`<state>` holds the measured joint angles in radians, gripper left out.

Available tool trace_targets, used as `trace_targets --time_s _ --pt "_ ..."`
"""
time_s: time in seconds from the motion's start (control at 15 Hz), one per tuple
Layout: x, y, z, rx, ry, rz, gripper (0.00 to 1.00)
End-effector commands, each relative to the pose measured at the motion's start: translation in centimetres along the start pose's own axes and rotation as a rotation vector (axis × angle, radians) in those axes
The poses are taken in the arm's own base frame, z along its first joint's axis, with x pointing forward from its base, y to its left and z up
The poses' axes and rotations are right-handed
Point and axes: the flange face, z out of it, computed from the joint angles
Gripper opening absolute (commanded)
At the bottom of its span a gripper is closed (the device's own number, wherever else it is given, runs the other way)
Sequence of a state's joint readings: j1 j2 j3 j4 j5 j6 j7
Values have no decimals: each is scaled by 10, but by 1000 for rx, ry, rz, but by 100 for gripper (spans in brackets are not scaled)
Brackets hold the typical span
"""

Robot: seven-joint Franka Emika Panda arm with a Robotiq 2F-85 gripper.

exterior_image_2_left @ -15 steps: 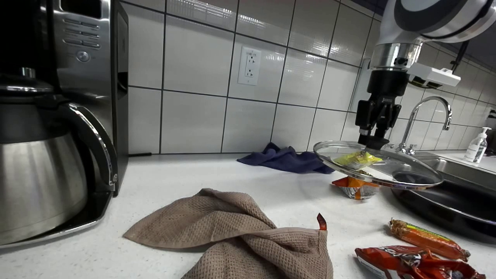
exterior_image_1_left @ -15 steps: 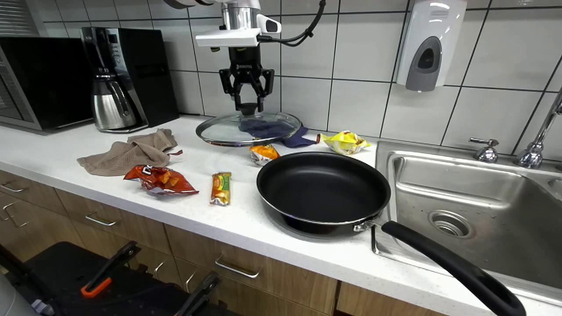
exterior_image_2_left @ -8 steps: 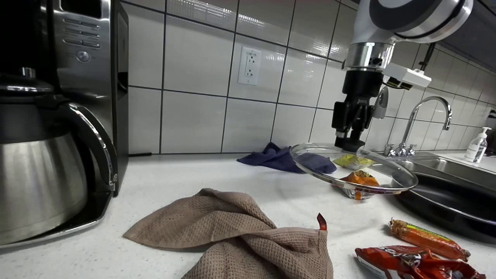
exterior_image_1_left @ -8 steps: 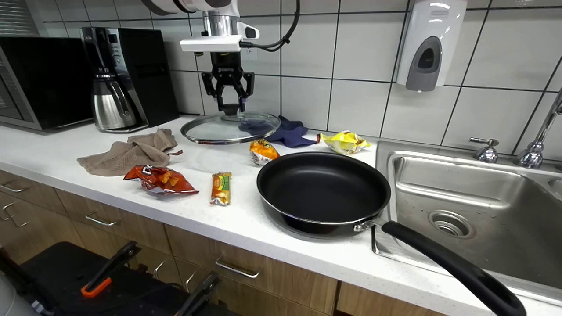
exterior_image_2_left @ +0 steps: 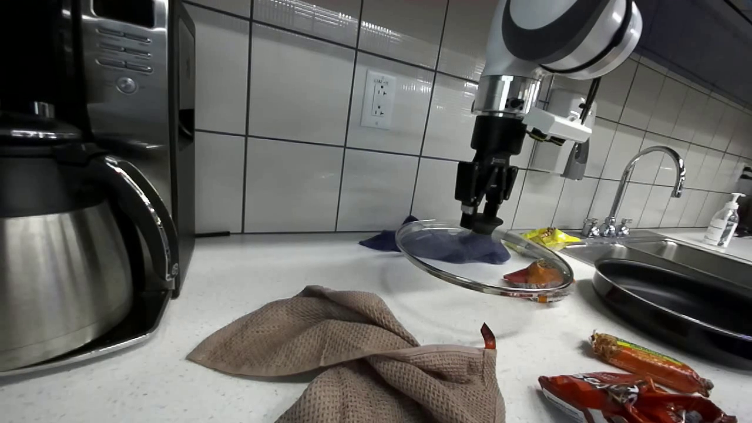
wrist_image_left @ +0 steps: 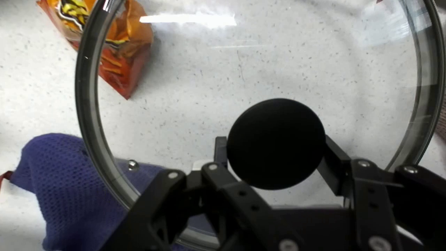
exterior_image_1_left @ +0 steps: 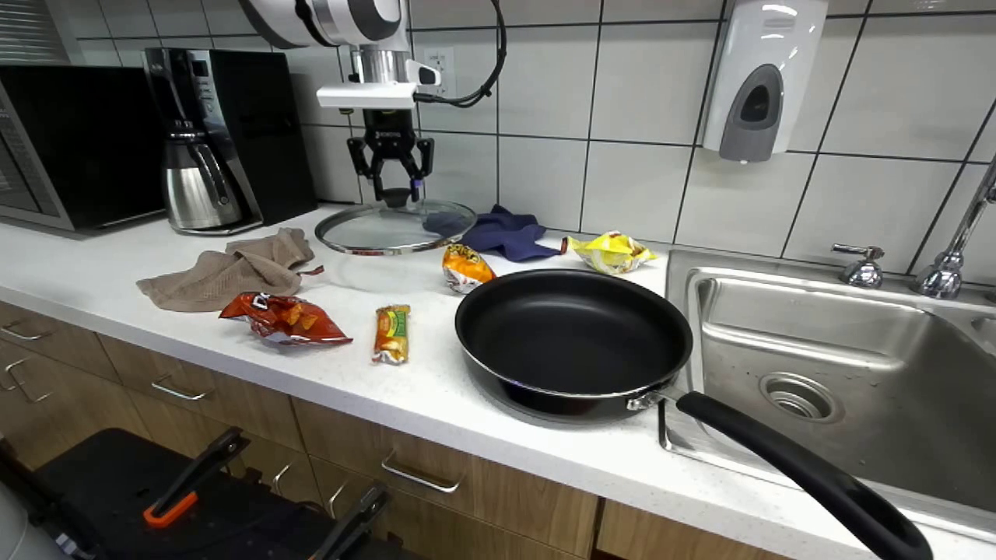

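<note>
My gripper (exterior_image_1_left: 398, 196) is shut on the black knob (wrist_image_left: 277, 143) of a round glass lid (exterior_image_1_left: 362, 231) with a metal rim. In the wrist view one finger presses each side of the knob. The lid (exterior_image_2_left: 464, 264) hangs above the white counter, its rim tilted in that exterior view. Through and beside the glass, the wrist view shows a dark blue cloth (wrist_image_left: 66, 188) and an orange snack bag (wrist_image_left: 127, 52) below. To the lid's right in an exterior view stands a black frying pan (exterior_image_1_left: 572, 334), uncovered, its bottom bare.
A brown cloth (exterior_image_1_left: 226, 272), a red snack bag (exterior_image_1_left: 286, 320) and a wrapped bar (exterior_image_1_left: 391, 334) lie nearer the counter's front. A yellow bag (exterior_image_1_left: 611, 253) rests by the wall. The coffee maker (exterior_image_1_left: 233, 132) stands left, the sink (exterior_image_1_left: 817, 311) right. The pan handle (exterior_image_1_left: 801, 470) juts over the sink edge.
The gripper has carried the lid leftward in both exterior views, away from the pan and toward the coffee maker's side. Its grip on the knob looks the same. Things on the counter have stayed put.
</note>
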<state>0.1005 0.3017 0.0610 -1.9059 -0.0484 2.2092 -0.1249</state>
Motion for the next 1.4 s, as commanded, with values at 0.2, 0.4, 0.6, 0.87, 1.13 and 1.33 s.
trace_targets --time_s 0.2,0.4,0.6,0.87,1.13,1.33 --pt "31 -34 -10 -3 8 -52 39" --pt "36 -48 -4 0 14 -73 39" --pt "37 -60 6 6 9 -89 39" --pt "37 -68 21 25 -5 -94 39" --pt "40 -70 33 42 -9 -102 39" --pt "43 -72 39 36 4 -102 39"
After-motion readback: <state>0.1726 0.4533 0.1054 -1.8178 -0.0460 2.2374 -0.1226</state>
